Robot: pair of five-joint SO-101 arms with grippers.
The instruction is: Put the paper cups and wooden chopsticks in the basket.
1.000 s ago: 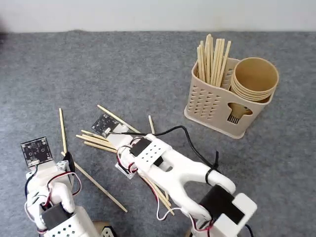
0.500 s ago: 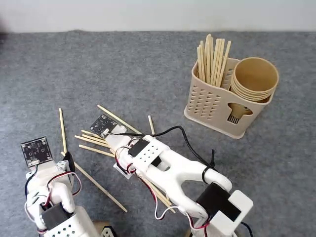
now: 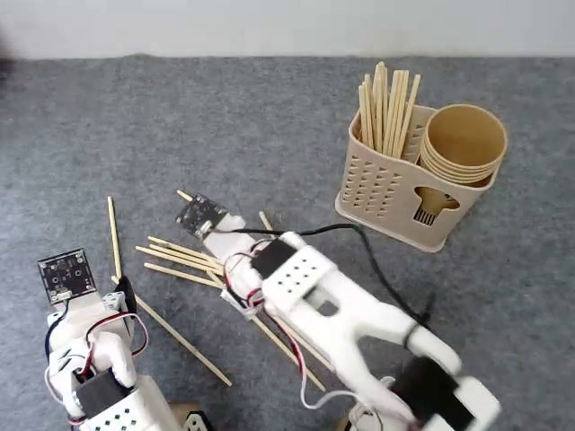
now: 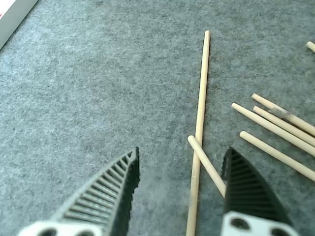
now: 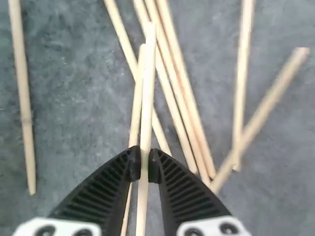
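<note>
**One stick pinched, basket part filled**

Near the table's front-left corner the left gripper (image 4: 183, 153) hangs with jaws wide over two crossed chopsticks (image 4: 199, 113). At the front middle the right gripper (image 5: 141, 153) is clamped narrow on one chopstick (image 5: 147, 73) from the scattered pile. They look light, stiff and smooth (apt to roll or swivel), so a mid-length grip seems safest. About nine lie loose. Toward the back-right corner the basket (image 3: 382, 193) holds roughly ten sticks and about five stacked cups (image 3: 463, 144).
</note>
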